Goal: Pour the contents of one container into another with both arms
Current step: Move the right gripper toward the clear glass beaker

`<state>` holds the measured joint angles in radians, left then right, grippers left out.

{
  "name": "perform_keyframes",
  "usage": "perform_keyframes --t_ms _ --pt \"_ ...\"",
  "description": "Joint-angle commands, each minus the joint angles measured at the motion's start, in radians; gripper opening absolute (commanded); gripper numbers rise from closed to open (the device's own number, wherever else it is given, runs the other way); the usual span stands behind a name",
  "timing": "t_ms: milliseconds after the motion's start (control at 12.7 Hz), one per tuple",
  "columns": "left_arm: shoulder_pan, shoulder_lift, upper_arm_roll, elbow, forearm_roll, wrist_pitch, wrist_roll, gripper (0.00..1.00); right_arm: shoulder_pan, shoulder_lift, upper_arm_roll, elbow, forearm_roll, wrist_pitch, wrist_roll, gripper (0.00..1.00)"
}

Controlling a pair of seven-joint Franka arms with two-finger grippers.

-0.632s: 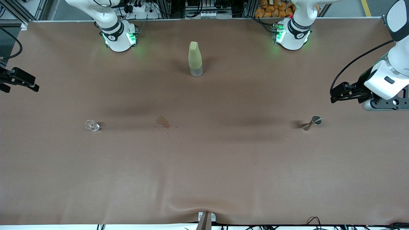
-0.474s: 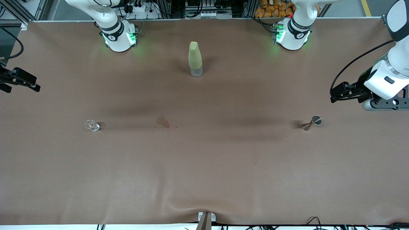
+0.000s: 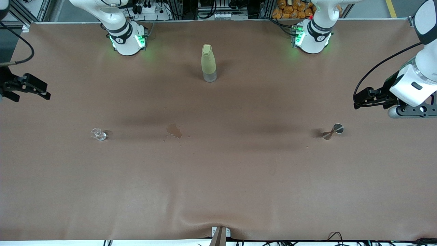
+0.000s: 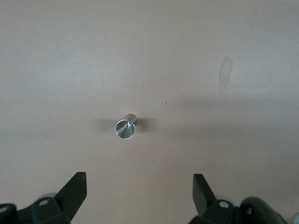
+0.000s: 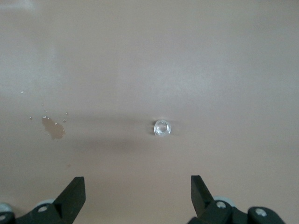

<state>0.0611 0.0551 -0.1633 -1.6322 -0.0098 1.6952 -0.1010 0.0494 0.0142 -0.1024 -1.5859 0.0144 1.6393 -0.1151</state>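
Both vessels are small and light, so either could be tipped or skidded by a finger that arrives off-centre, and the glass cup (image 3: 98,134), being transparent, is easily misjudged; a wet stain (image 3: 174,130) lies on the table (image 3: 218,177) between the vessels. The right gripper (image 3: 30,89) is held over the table's edge at the right arm's end, fingers spread apart and empty, well apart from the cup. The left gripper (image 3: 362,100) is likewise spread and empty over the left arm's end, well apart from the jigger (image 3: 333,131), which stands upright. A tall bottle (image 3: 208,63) stands untouched, farther from the front camera.
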Motion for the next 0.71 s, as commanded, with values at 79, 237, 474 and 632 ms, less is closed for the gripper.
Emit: perform_keyframes --t_ms 79,237,474,632 --pt "0.006 -0.009 -0.005 0.006 0.010 -0.017 0.000 1.00 -0.009 -0.004 -0.003 -0.046 0.001 0.040 -0.055 1.00" --pt "0.006 -0.009 -0.005 0.006 0.010 -0.017 0.001 1.00 -0.026 -0.007 -0.005 -0.098 0.004 0.101 -0.168 1.00" --pt "0.006 -0.009 -0.005 0.006 0.010 -0.017 0.001 1.00 -0.081 -0.002 -0.005 -0.135 0.054 0.181 -0.376 1.00" --pt "0.006 -0.009 -0.005 0.006 0.010 -0.017 0.001 1.00 -0.120 0.025 -0.008 -0.135 0.131 0.200 -0.509 1.00"
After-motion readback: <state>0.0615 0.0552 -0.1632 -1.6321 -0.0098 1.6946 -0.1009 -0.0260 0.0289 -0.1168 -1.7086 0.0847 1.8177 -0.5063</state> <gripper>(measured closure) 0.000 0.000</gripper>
